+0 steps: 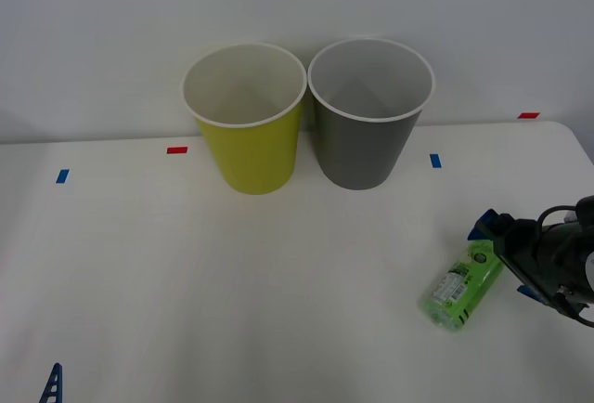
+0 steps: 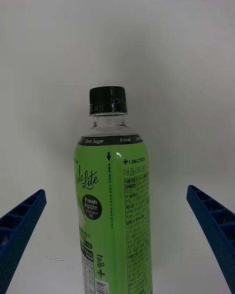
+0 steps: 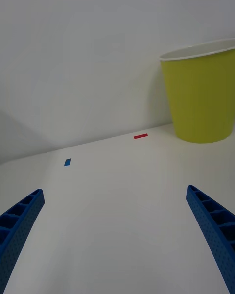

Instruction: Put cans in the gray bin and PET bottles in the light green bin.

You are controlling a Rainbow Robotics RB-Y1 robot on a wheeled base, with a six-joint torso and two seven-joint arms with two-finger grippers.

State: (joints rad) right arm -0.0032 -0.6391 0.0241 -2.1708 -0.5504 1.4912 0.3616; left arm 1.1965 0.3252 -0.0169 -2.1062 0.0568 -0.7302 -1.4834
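The PET bottle (image 1: 461, 287), clear with a green label, lies on its side on the white table at the right. My right gripper (image 1: 506, 256) is open, its blue fingers above the bottle without closing on it. In the right wrist view the bottle (image 2: 113, 201) runs up between the spread fingers (image 2: 22, 225), black cap pointing away. The light green bin (image 1: 244, 120) and the gray bin (image 1: 369, 115) stand upright side by side at the back. My left gripper (image 3: 115, 191) is open and raised at the front left, facing the light green bin (image 3: 203, 98). Cans are out of view.
Small red tape marks (image 1: 176, 150) and blue tape marks (image 1: 434, 160) dot the white table (image 1: 232, 282). A plain wall rises right behind the bins. The table's right edge (image 1: 580, 148) lies close to the right arm.
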